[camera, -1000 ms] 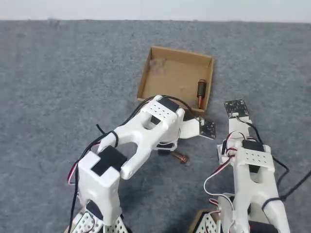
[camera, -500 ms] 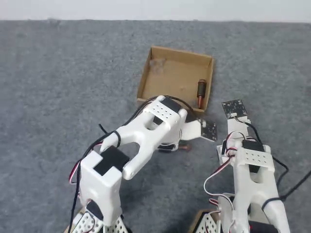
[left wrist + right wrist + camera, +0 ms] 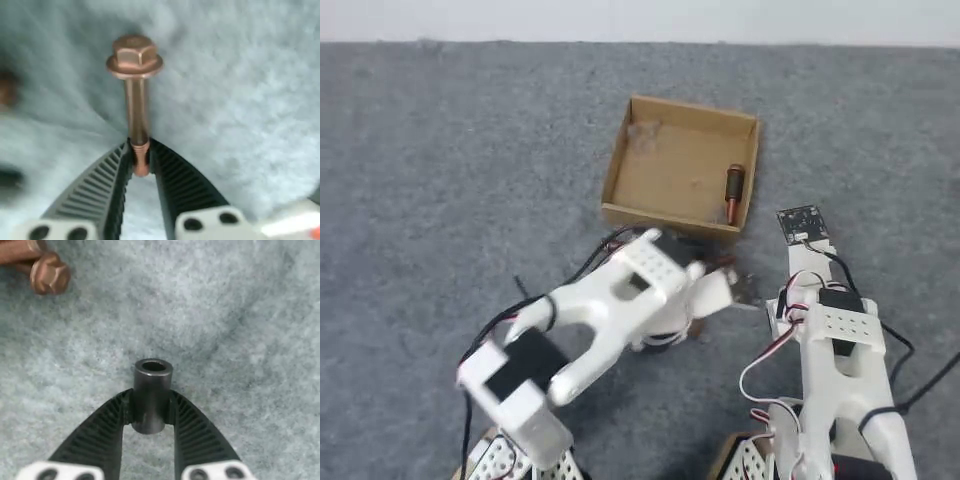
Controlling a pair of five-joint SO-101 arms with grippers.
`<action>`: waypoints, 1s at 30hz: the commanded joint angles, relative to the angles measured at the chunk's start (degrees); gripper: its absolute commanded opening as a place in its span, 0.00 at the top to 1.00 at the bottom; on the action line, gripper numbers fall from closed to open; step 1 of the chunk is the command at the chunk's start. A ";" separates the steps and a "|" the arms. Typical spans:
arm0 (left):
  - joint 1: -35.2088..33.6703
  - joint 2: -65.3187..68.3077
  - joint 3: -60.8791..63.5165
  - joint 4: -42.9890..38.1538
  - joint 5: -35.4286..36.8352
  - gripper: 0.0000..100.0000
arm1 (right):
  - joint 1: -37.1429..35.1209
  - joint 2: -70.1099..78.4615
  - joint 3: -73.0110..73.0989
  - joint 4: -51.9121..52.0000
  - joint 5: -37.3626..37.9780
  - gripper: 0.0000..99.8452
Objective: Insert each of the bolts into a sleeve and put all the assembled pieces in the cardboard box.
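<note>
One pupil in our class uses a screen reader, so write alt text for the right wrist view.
The right gripper is shut on a short dark sleeve, whose open end faces the camera, with grey carpet behind it. A copper bolt shows farther off, its hex head turned towards the camera.

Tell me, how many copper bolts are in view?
3. One bolt is held by its threaded end in the left tool; another is on the carpet, and a third lies in the cardboard box, slid into a sleeve. More could be hidden under the left arm.
</note>
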 commanded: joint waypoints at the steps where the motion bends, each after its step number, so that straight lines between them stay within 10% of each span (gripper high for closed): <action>1: -4.66 -16.26 8.57 -0.09 6.77 0.99 | 0.40 -2.68 -0.26 -1.01 0.79 0.99; 15: -36.22 -42.02 26.59 -8.09 22.07 0.99 | 0.40 -2.68 -0.18 -1.01 0.79 0.99; 30: -37.98 -17.23 20.26 -11.16 25.23 0.90 | 0.40 -2.68 -0.18 -1.01 0.79 0.99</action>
